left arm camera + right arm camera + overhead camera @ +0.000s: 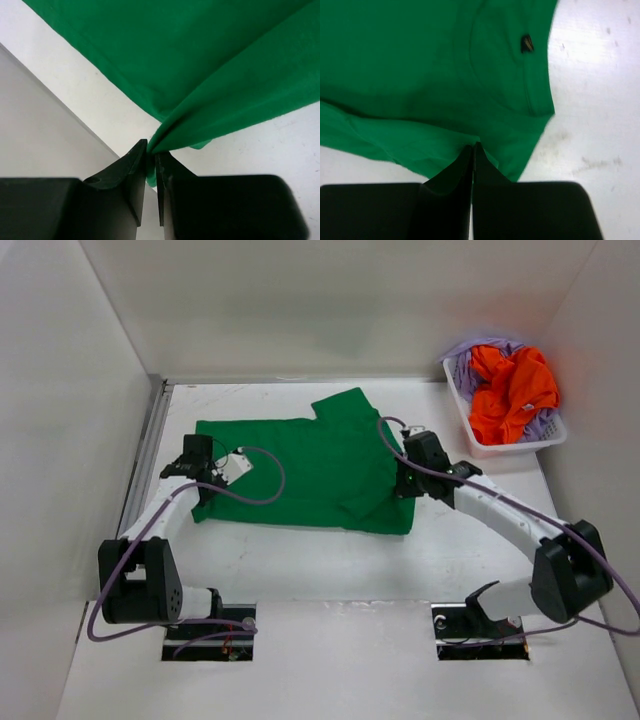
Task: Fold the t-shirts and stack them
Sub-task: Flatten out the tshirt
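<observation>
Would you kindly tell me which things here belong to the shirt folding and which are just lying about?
Job in hand:
green shirt, spread on the table
orange shirt, in the basket
purple shirt, also in the basket

Lying about:
basket, which only holds the two waiting shirts

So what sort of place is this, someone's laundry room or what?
Most likely a robot test cell, not a home: bare white walls box in a white table, a left arm and right arm are bolted at its near edge, and a green t-shirt lies spread between them.
</observation>
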You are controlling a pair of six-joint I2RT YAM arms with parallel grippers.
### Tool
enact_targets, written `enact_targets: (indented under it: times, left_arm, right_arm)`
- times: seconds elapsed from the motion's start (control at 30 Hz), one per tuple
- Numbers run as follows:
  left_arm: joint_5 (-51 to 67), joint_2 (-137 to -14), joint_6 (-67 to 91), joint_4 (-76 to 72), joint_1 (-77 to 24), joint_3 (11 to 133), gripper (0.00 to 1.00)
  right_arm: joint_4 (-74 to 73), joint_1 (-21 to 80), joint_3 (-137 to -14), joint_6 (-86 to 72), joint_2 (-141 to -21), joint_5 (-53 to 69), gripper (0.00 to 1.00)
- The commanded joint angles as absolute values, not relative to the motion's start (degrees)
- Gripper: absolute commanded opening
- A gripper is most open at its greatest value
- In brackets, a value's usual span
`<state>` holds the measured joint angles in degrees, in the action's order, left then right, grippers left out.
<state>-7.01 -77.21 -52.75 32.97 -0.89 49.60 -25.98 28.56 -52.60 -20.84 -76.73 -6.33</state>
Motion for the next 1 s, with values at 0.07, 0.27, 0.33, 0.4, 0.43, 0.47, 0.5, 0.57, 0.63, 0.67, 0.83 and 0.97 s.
enact_targets:
  times: [0.07,0.27,0.33,0.4,0.43,0.47,0.5,0.57,0.63,0.67,0.83,0.97]
  left_arm:
    - [-6.24,-77.08,-56.51,30.94,0.31,48.78,0.15]
    - [-6.33,-79.71,-56.69,28.91,1.27,50.35,0.22]
    - [-4.93,-80.15,-56.95,30.84,2.50,51.23,0.26]
    - [-0.81,-80.68,-57.22,34.87,4.95,53.16,0.32]
    - [1.91,-81.29,-56.96,37.15,6.62,54.74,0.35]
    - [4.72,-82.17,-56.43,39.27,8.12,56.67,0.38]
    - [7.62,-83.40,-55.73,41.38,9.61,58.86,0.41]
    - [12.02,-87.08,-54.06,44.98,12.08,63.96,0.44]
    - [14.14,-91.99,-51.52,47.36,13.75,69.57,0.44]
    - [14.67,-93.94,-50.20,47.98,14.28,71.70,0.44]
    - [18.45,-105.10,-43.95,53.42,15.51,81.81,0.37]
    - [19.69,-107.93,-43.77,55.55,15.34,82.18,0.34]
  right_arm:
    - [-20.65,28.52,-60.64,-14.95,-84.10,-4.22,0.00]
    - [-20.21,28.17,-60.91,-14.50,-87.36,-3.87,0.00]
    - [-20.21,27.91,-59.60,-14.50,-87.10,-4.04,0.00]
    - [-20.04,27.55,-58.37,-14.50,-86.75,-4.04,0.00]
    - [-19.78,27.38,-57.84,-14.50,-86.66,-4.13,0.00]
    - [-19.43,27.20,-57.40,-14.59,-86.66,-4.04,0.00]
    - [-18.99,27.11,-57.04,-14.68,-86.66,-3.87,0.00]
    - [-18.37,27.11,-56.69,-14.85,-86.83,-3.78,0.00]
    - [-18.02,27.37,-56.69,-14.85,-87.36,-3.34,0.00]
    - [-17.93,27.46,-56.69,-14.85,-87.54,-3.17,0.00]
    - [-17.75,27.29,-56.34,-14.50,-88.94,-2.90,0.00]
    - [-17.75,26.76,-56.07,-14.50,-89.47,-2.64,0.00]
